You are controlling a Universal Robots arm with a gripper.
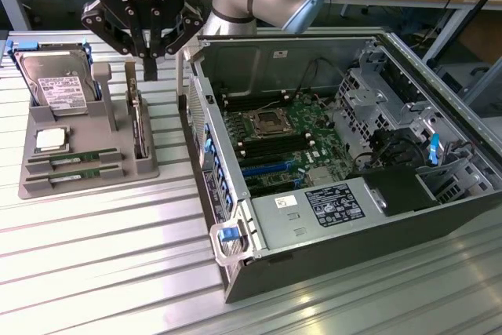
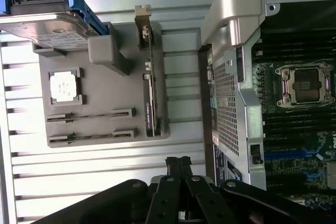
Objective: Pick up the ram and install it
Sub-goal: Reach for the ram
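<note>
Clearly, the task is at its start. In the exterior view's left half, the upper ram stick (image 1: 75, 157) and the lower ram stick (image 1: 74, 175) both stand on edge in their grooves at the near end of the grey tray (image 1: 88, 132), neither lifted. The gripper (image 1: 149, 64) hangs above the tray's far end with its fingers pressed together, holding nothing. It is well apart from both sticks.

Picking and seating are both left to do. The memory slots (image 1: 271, 147) beside the processor socket look unfilled.

Room is tight around the gripper: an upright card (image 1: 138, 119) stands just below it, and the wall of the computer case (image 1: 193, 96) rises just beside it on the exterior view's right. The bare table (image 1: 102, 264) at the lower left is open.
</note>
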